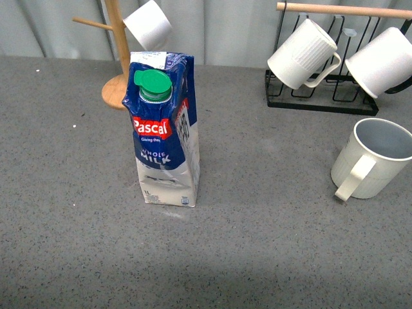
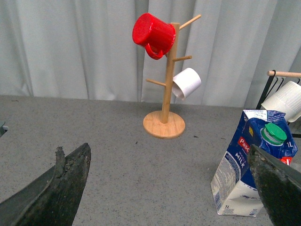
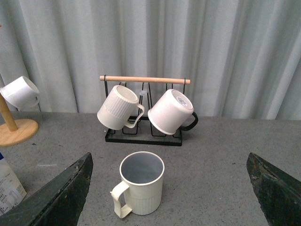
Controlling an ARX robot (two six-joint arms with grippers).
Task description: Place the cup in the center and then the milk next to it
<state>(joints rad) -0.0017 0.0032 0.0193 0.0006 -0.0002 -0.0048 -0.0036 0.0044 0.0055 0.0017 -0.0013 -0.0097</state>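
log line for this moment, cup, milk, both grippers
cup: cream smooth mug upright, right edge of front view | milk: dark-blue-and-white Pascal carton upright, left of centre | left gripper: open, empty | right gripper: open, facing mug

Left gripper (image 2: 168,153): jaws spread wide, its two dark fingers (image 2: 63,186) showing only at the two lower corners of the left wrist view, surfaces rough and tips pointing forward. Right gripper (image 3: 169,160): jaws likewise spread wide, its dark fingers (image 3: 275,186) at the two lower corners of the right wrist view. Both wrists sit roughly level, low, facing forward.
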